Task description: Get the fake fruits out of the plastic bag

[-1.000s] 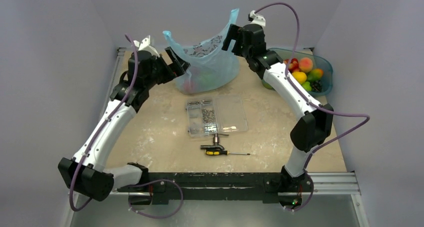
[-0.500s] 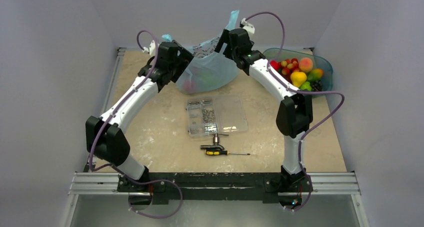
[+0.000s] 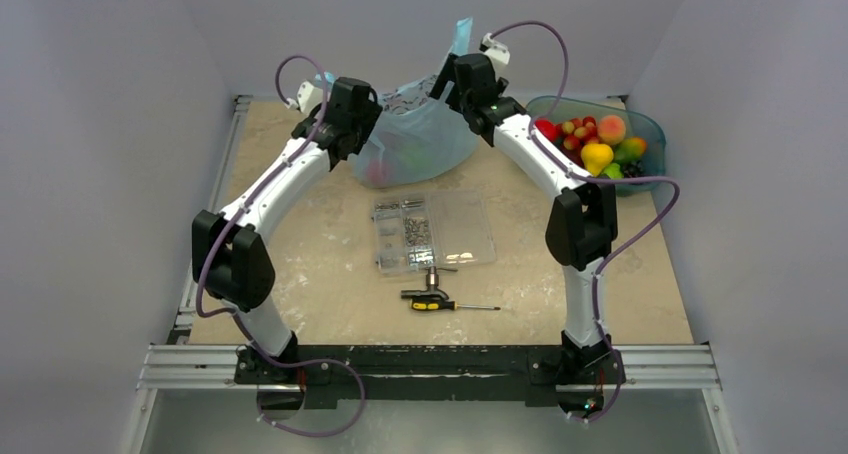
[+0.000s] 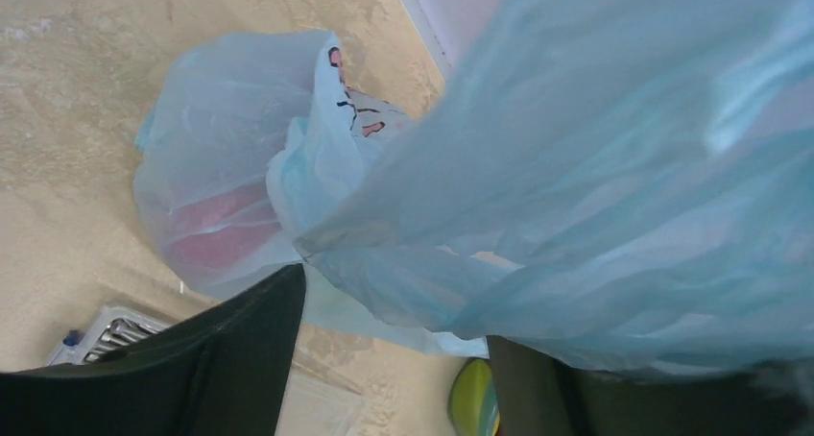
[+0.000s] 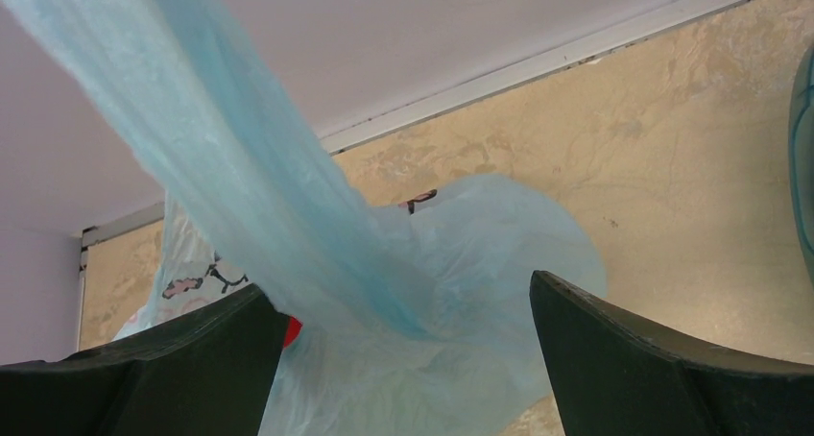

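Observation:
The light blue plastic bag (image 3: 415,134) sits at the back of the table, one handle sticking up. A red fruit (image 4: 216,230) shows through its film, and a red bit (image 5: 291,330) shows in the right wrist view. My left gripper (image 3: 366,114) is open at the bag's left side; in its wrist view (image 4: 394,311) bag film (image 4: 576,167) drapes over the right finger. My right gripper (image 3: 446,80) is open at the bag's top right; in its wrist view (image 5: 398,287) a bag handle (image 5: 221,138) runs down between the wide-apart fingers.
A teal see-through tub (image 3: 645,124) of mixed fruits stands at the back right. A clear compartment box of screws (image 3: 433,231) lies mid-table, with a screwdriver (image 3: 440,302) in front of it. A yellow-green round thing (image 4: 472,398) shows beside my left gripper's right finger.
Both arms have stretched further toward the bag. The left gripper moved right and down against the bag's side; the right gripper moved a little left over the bag. The bag kept nearly the same shape.

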Available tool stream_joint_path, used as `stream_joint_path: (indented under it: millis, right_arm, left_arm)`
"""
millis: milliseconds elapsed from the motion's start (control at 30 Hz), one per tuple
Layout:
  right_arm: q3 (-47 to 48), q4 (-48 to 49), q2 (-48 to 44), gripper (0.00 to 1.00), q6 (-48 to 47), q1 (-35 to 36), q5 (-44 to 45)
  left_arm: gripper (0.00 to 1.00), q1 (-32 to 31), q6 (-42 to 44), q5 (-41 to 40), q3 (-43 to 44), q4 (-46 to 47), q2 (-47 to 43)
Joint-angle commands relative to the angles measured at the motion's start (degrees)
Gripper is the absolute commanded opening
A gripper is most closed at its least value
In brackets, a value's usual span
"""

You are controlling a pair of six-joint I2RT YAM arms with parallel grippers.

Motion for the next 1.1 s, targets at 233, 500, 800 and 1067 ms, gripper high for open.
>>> stream_joint_path:
  millis: [233,500,800,1067]
  right_arm:
    - [-10.1,14.8,-5.1,0.17,11.0,-4.1,-12.5]
    - [-17.7,49.9,-3.2,0.00,29.1,-13.7,-39.9]
    - [-15.1,59.6,-1.7,0.00,36.5,-17.6,-46.0]
    - [-37.7,66.3,-6.5,0.00,24.1,-18.2,-53.5]
  left_arm:
    - [0.00,4.5,5.2,9.5,-6.6,18.8,-1.1]
    - [0.00,13.3,2.6,35.0,-7.8,58.3,2.4]
    - [0.00,18.9,-3.3,54.4,-1.1,68.0,7.0]
    - [0.00,19.1,3.8,60.3,-29.9,79.9,0.5]
